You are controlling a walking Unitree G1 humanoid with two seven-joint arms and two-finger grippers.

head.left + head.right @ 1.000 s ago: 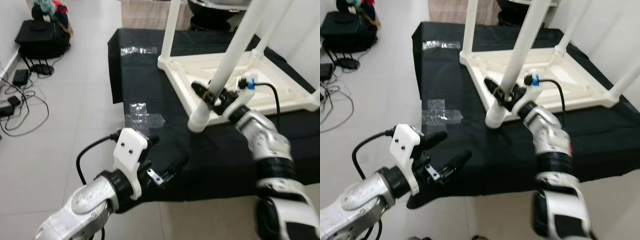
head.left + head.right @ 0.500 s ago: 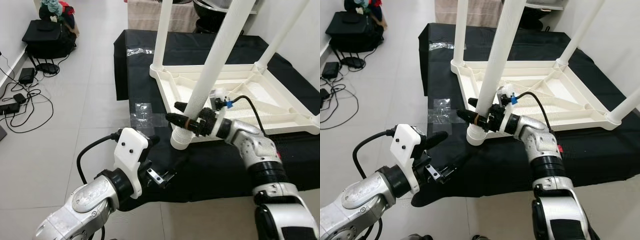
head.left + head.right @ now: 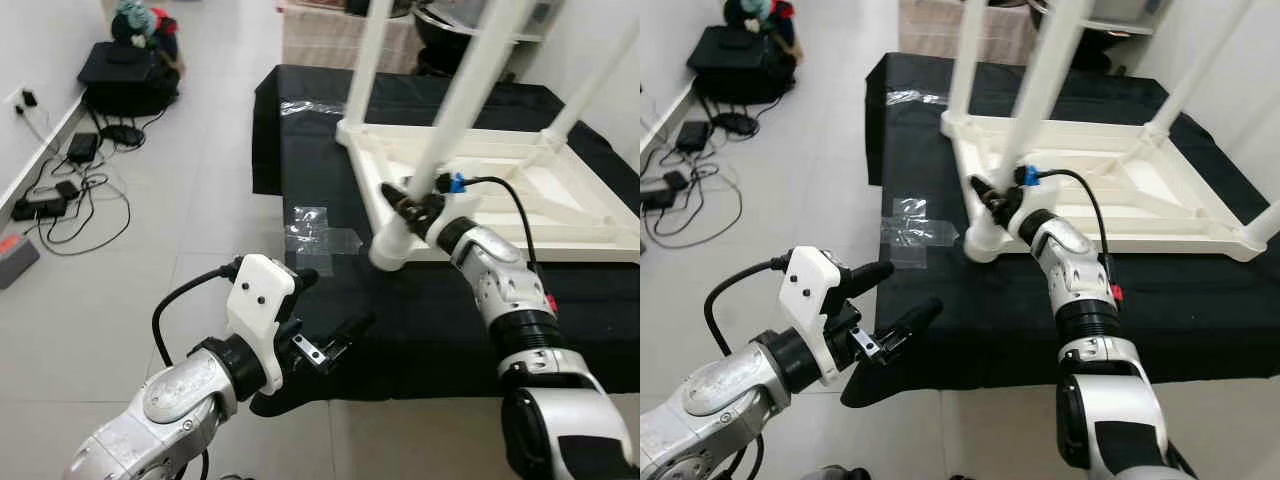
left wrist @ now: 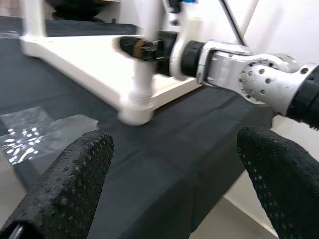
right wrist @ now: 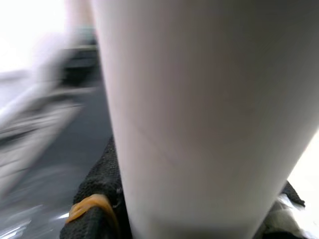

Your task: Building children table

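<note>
Right gripper clamped on leg of upturned table; left gripper over black cloth, jaws wide.

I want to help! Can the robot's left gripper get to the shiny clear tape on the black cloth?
Probably yes. The left gripper hovers open at the black cloth's near edge, and the clear tape lies just beyond it with nothing between.

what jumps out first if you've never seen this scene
An upturned white children's table lies on a black cloth over a raised work table, legs pointing up. The right claw is clamped on the nearest leg just above its corner socket, while the left claw hovers open near the cloth's front edge.
</note>
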